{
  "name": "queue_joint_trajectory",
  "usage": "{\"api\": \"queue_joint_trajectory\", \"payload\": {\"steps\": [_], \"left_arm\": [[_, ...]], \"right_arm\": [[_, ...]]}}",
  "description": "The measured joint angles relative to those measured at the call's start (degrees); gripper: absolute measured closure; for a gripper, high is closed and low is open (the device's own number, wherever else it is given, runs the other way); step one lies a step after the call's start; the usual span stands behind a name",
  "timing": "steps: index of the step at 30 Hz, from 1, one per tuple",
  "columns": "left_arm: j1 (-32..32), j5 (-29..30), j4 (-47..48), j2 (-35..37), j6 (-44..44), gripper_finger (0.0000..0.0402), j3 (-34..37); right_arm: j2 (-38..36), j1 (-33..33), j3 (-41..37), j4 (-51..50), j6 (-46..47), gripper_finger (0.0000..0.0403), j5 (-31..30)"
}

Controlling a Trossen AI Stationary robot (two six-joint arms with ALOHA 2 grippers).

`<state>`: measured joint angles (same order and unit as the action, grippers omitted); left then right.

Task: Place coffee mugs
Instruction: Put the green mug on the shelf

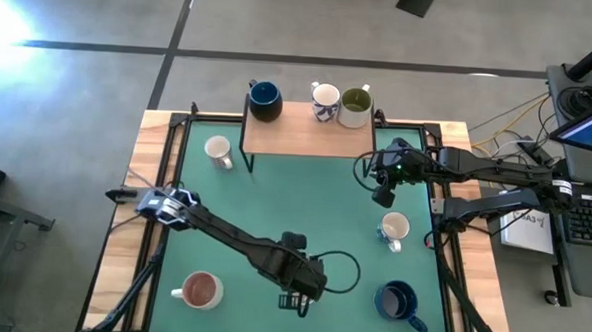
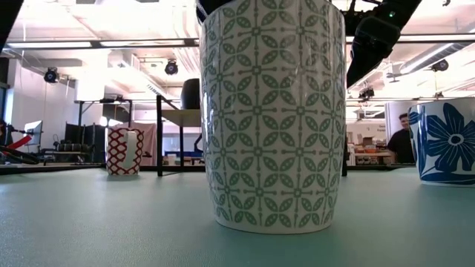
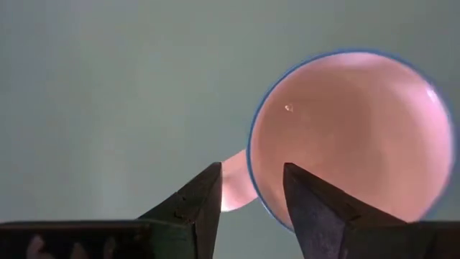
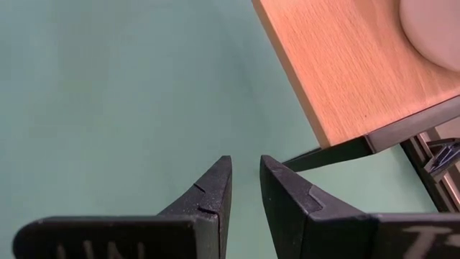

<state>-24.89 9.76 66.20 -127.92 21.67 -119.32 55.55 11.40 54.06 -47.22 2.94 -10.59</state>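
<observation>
A white mug with a green leaf pattern (image 2: 271, 111) stands upright on the green mat at the near edge. Its inside (image 3: 352, 137) looks pinkish in the left wrist view. My left gripper (image 3: 251, 180) is open above it and hides it in the high view (image 1: 292, 298). My right gripper (image 4: 246, 169) (image 1: 383, 193) hangs over bare mat just near the wooden shelf (image 1: 307, 134), fingers a narrow gap apart, holding nothing. On the shelf stand a dark blue mug (image 1: 265, 101), a white blue-patterned mug (image 1: 325, 100) and an olive-inside mug (image 1: 355, 106). My left gripper comes at the green-patterned mug from above, pointing down. One finger (image 3: 305, 198) stands over the inside at the rim, the other (image 3: 205, 198) outside the wall, with the handle (image 3: 233, 188) between them. Whether they touch the mug, I cannot tell.
On the mat stand a white mug (image 1: 218, 151) by the shelf's left leg, a white mug (image 1: 394, 228) at the right, a pink-brown-inside mug (image 1: 200, 290) near left and a dark blue mug (image 1: 398, 302) near right. The mat's middle is bare.
</observation>
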Motion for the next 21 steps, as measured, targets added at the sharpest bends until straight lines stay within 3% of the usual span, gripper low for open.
{"api": "queue_joint_trajectory", "payload": {"steps": [7,14,21], "left_arm": [[0.6,-1.5,-2.0,0.0,-0.6,0.0308,3.8],[0.9,-3.7,-2.7,0.2,-5.1,0.0387,3.6],[0.9,-5.2,-0.5,1.3,-18.5,0.0393,3.6]], "right_arm": [[0.0,0.0,0.0,0.0,0.0,0.0339,0.0],[0.0,0.0,0.0,0.0,0.0,0.0339,0.0],[0.0,0.0,0.0,0.0,0.0,0.0339,0.0]]}}
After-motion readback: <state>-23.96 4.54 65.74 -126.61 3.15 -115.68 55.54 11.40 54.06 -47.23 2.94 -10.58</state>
